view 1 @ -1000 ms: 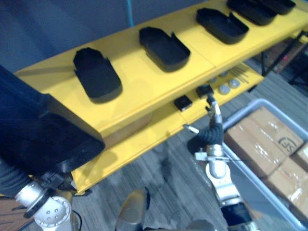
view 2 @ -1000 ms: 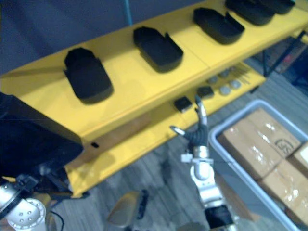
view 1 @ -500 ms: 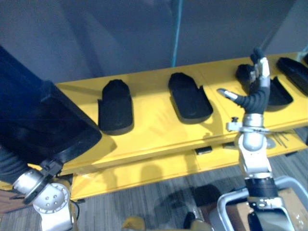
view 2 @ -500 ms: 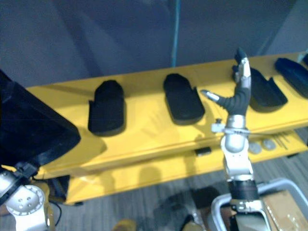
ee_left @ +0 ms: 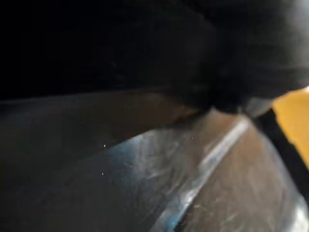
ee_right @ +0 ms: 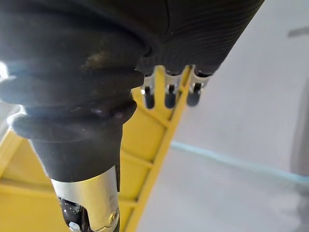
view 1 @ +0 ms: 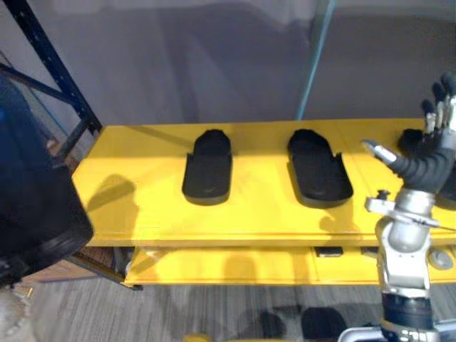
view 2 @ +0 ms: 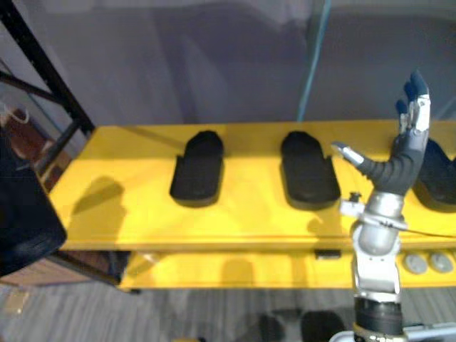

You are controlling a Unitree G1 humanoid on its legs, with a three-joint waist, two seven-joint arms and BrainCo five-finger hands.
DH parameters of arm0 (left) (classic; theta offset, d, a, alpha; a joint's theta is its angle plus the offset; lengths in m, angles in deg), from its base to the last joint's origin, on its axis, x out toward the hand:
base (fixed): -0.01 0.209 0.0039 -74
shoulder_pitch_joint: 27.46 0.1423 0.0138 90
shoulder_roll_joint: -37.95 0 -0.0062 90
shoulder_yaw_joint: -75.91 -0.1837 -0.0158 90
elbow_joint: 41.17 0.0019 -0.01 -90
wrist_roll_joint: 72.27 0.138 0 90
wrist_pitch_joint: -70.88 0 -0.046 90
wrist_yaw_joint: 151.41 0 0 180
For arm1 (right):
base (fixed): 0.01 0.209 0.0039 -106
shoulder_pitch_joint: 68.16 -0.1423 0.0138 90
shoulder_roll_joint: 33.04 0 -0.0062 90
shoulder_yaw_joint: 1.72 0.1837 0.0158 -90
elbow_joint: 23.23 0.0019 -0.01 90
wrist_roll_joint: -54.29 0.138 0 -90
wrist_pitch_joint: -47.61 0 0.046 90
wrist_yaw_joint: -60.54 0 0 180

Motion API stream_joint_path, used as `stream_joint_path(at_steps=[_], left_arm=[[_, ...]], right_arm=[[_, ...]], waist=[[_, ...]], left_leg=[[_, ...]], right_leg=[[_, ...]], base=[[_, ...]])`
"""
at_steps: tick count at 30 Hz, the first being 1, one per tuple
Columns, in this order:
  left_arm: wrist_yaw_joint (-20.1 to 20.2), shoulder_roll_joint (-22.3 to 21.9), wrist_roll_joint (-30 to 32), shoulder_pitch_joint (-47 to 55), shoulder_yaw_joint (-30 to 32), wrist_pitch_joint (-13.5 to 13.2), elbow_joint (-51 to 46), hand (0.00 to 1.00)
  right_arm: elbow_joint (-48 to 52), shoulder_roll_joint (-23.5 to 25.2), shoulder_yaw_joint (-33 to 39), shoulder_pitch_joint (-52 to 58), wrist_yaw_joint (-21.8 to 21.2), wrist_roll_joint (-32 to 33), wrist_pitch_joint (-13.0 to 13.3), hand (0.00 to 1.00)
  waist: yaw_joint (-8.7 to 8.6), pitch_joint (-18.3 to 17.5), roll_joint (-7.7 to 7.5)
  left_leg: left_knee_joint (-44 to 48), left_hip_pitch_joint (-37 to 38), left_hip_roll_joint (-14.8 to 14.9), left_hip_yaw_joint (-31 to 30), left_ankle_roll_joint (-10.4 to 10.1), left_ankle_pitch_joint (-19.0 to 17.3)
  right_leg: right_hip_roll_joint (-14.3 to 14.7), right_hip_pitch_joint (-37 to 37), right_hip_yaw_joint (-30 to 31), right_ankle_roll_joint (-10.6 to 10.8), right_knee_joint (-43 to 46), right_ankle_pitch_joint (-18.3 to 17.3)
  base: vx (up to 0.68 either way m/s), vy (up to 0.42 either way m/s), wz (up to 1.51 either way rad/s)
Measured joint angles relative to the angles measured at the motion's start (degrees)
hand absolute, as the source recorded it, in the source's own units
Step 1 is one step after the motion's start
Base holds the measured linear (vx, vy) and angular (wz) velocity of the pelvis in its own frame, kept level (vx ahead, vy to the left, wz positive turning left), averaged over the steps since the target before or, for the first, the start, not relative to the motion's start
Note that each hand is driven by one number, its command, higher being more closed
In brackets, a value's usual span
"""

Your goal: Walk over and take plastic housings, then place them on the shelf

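Note:
A large black plastic housing (view 1: 35, 214) looms close at the left edge, its dark surface (ee_left: 145, 43) also filling the left wrist view; my left hand is hidden behind it. Two black housings (view 1: 208, 165) (view 1: 318, 164) lie on the yellow shelf top (view 1: 142, 206), and part of a third (view 2: 438, 174) shows at the right. My right hand (view 2: 399, 160) is raised in front of the shelf's right part, fingers (ee_right: 166, 94) straight, thumb spread, holding nothing.
A lower yellow shelf (view 1: 235, 267) carries a small black part (view 1: 329, 251) and round grey discs (view 2: 417, 263). A dark blue rack upright (view 1: 50, 64) slants at the far left. A teal pole (view 1: 313, 57) stands against the grey wall behind.
The camera has swung, so the shelf now lies level and straight ahead. The crate of cardboard boxes has left the picture except for its rim. My right hand has risen in front of the shelf.

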Motion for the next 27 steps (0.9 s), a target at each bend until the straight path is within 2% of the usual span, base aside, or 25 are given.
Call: stream_joint_path(at_steps=[1,3,4,6,7,9,12,14,19,24,27], left_arm=[[1.1,1.9,-0.3,0.0,0.0,0.2,3.5,1.00],[5.7,7.9,-2.1,-2.2,-0.4,0.3,16.4,1.00],[6.6,8.9,-2.1,-3.3,-0.4,0.4,19.0,1.00],[9.3,12.8,-2.1,-7.3,-2.6,1.0,27.5,1.00],[10.4,15.0,-2.1,-8.6,-4.8,1.1,31.5,1.00],[11.6,17.0,-2.0,-10.5,-8.0,1.5,35.3,1.00],[15.3,17.8,-1.8,-15.2,-12.6,4.5,40.3,1.00],[17.4,17.8,-1.9,-16.5,-14.7,5.6,42.1,1.00],[21.8,18.5,-1.7,-18.5,-17.1,8.6,45.1,1.00],[23.8,24.1,0.3,-20.8,-20.6,12.4,49.0,1.00],[24.0,27.4,1.1,-22.8,-20.8,15.4,51.5,1.00]], right_arm=[[0.0,-0.3,0.0,0.6,0.0,0.0,-0.5,0.00],[0.0,-2.0,0.3,3.8,1.1,0.2,-1.8,0.00],[0.0,-2.3,0.7,4.4,1.2,0.2,-2.1,0.00],[-0.4,-2.6,2.7,6.1,4.3,0.0,-2.1,0.00],[-1.1,-2.9,3.7,6.4,7.1,-0.6,-2.1,0.00],[-3.9,-4.0,6.3,6.5,11.6,-1.5,-2.1,0.00],[-12.3,-4.9,12.6,7.5,19.4,-1.2,-3.2,0.00],[-16.8,-4.9,15.1,9.5,22.1,-1.5,-4.4,0.00],[-31.2,-4.4,18.2,14.9,23.5,-2.6,-5.8,0.00],[-42.6,-2.5,20.6,17.5,22.8,-2.4,-5.8,0.00],[-48.4,0.1,21.7,18.7,22.1,-1.0,-5.8,0.00]], waist=[[0.00,0.0,0.11],[-0.33,-0.7,0.19],[-0.33,-0.7,0.17],[-0.97,-0.7,0.14],[-1.93,-0.7,0.18],[-2.87,-0.7,0.22],[-4.14,-0.7,0.47],[-5.41,-0.6,0.63],[-7.31,-0.3,1.23],[-8.22,0.6,1.64],[-8.48,1.8,1.31]], left_leg=[[-0.2,0.4,0.0,0.6,0.0,0.0],[-0.8,0.4,-0.1,2.9,0.0,0.0],[-0.8,0.3,-0.2,3.5,0.0,0.0],[-0.9,0.2,-0.4,5.4,0.0,0.0],[-0.9,0.2,-0.6,6.2,0.0,0.0],[-1.0,-0.1,-0.9,8.1,0.0,0.0],[-0.9,-1.1,-1.5,10.6,0.0,-0.1],[-0.7,-1.1,-1.6,11.7,0.0,-0.1],[-0.7,-0.7,-1.5,13.8,0.3,-0.2],[-0.4,-0.7,-1.2,14.7,0.8,-0.7],[1.9,-1.8,-0.8,14.8,1.1,-1.8]], right_leg=[[0.1,-0.1,0.5,0.0,-0.1,0.1],[0.2,-1.2,2.4,-0.2,-0.8,0.8],[0.2,-1.6,3.0,-0.2,-1.0,1.1],[0.1,-2.8,4.7,-0.2,-1.1,1.8],[0.1,-3.3,5.6,-0.1,-1.1,2.3],[0.1,-4.8,7.5,0.0,-1.1,2.8],[0.1,-7.2,10.1,0.1,-1.4,3.8],[0.0,-7.3,10.5,0.0,-1.5,3.9],[0.6,-8.0,11.7,-0.2,-1.3,3.9],[0.9,-8.0,11.9,-0.4,-1.1,3.8],[0.9,-8.2,12.2,-0.8,-0.8,3.4]], base=[[-0.07,0.003,-0.33],[-0.06,0.014,-0.45],[-0.05,0.027,-0.52],[-0.04,0.028,-0.39],[-0.03,0.019,-0.28],[-0.05,0.029,-0.39],[-0.02,0.022,-0.37],[0.01,0.023,-0.20],[0.01,-0.001,-0.14],[-0.02,-0.008,-0.02],[-0.05,-0.017,-0.02]])
